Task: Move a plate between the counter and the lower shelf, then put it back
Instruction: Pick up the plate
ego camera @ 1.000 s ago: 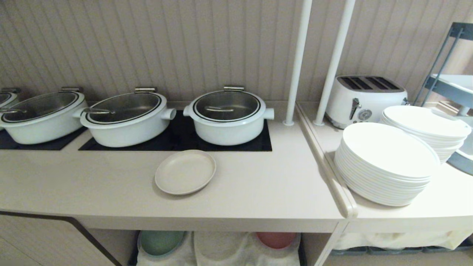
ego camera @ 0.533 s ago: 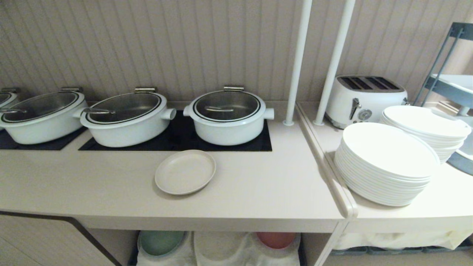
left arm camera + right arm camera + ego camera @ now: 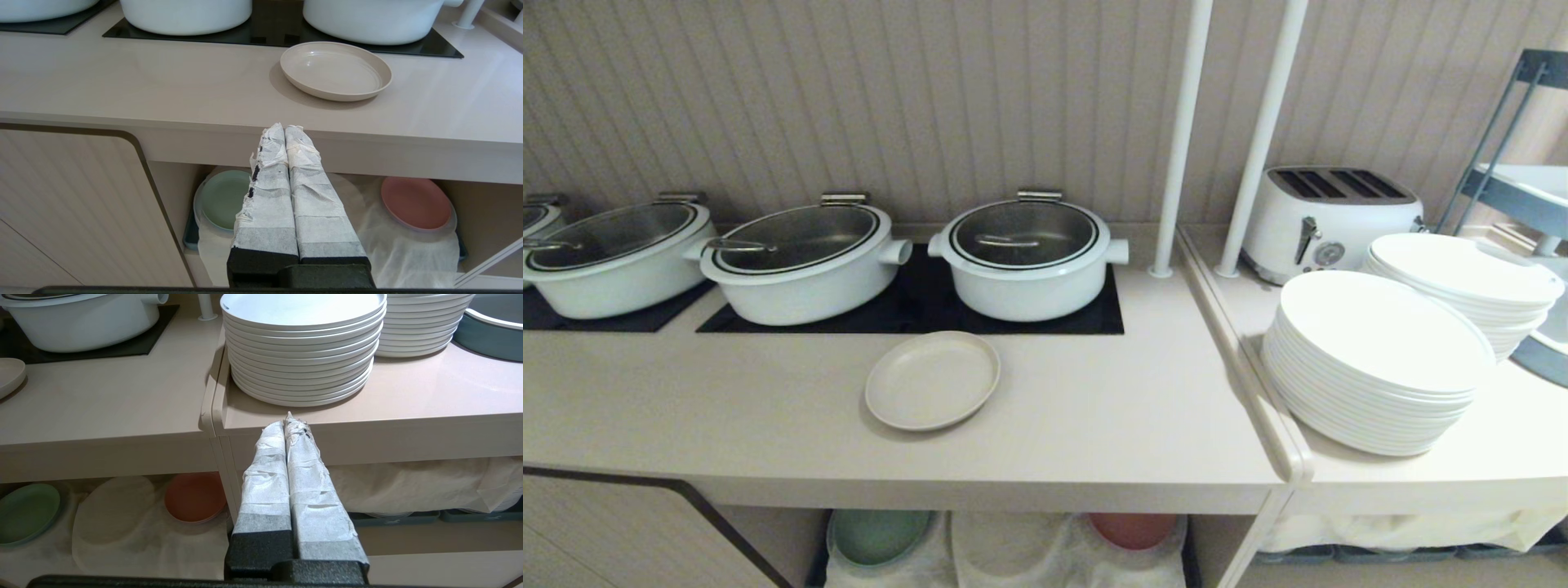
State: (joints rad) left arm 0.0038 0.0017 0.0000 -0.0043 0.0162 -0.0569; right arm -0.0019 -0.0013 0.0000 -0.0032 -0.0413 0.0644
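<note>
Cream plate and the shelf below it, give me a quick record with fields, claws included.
plate: flat on the counter, in front of the hob, empty
lower shelf: white cloth, green plate and pink plate on it
left claw: shut, empty, below the counter edge
right claw: shut, empty, before the stacked white plates

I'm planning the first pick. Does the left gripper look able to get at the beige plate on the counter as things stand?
Probably yes. The plate lies alone on the counter, nothing on it. The left gripper, shut, is in front of the counter edge, so it must rise and open.
</note>
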